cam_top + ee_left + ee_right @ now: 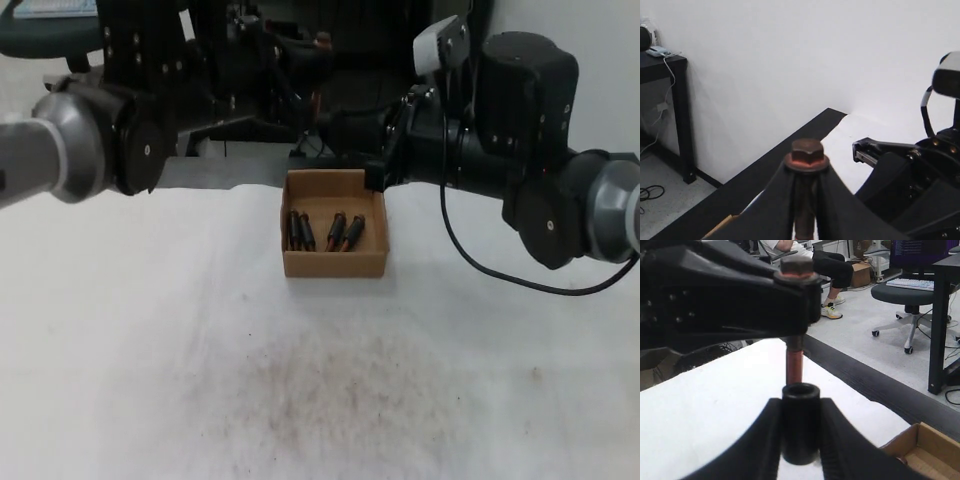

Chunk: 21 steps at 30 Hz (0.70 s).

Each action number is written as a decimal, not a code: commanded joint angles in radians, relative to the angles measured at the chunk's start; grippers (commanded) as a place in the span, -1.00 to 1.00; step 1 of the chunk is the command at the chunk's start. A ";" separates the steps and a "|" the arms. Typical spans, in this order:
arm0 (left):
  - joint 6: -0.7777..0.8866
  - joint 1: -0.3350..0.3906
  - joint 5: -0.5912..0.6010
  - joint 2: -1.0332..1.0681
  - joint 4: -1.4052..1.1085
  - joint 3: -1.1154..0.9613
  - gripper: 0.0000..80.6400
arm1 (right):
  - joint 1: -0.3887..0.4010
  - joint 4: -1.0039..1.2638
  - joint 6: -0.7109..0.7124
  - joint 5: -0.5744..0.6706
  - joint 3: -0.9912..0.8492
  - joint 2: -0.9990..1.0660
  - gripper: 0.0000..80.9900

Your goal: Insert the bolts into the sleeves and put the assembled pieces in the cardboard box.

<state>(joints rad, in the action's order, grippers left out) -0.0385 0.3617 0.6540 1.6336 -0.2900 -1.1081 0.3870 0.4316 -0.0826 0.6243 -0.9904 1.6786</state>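
While four joined pieces (325, 232) lie in the box (335, 263) at the middle of the high view, another pair is at the mating step, held in the air rather than on the bench (300, 400). The left hand (806, 172) is closed on a bolt (806, 152), its fingers pinching the shank just under the flanged hex head, at lower centre of the left wrist view. The right hand (800, 407) is closed round a black sleeve (800, 427) at lower centre of the right wrist view, with the bore facing the bolt. There the coppery shank runs from the head at top centre to the sleeve's mouth (whether its tip has entered the bore I cannot tell). The two look nearly in line. So the step in hand, I judge, is insertion. The next move calls for keeping shank and bore on one axis and closing the gap along it until the flange seats on the rim. Then one hand must let go so the other can carry the piece to the box.
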 commanded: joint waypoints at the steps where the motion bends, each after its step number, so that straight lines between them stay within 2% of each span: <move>1: -0.002 -0.001 0.014 -0.010 -0.045 -0.012 -0.99 | 0.002 0.015 0.009 -0.004 -0.002 -0.008 -0.98; 14: 0.258 -0.001 -0.011 -0.004 -0.285 -0.012 -0.99 | 0.031 0.064 0.016 -0.051 -0.002 0.037 -0.98; 21: 0.280 -0.001 -0.009 -0.004 -0.284 -0.012 -0.99 | 0.043 0.134 0.014 -0.059 -0.002 0.055 -0.98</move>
<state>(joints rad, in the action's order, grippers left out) 0.2270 0.3617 0.6499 1.6336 -0.5543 -1.1081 0.4268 0.5331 -0.0750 0.5718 -0.9882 1.7377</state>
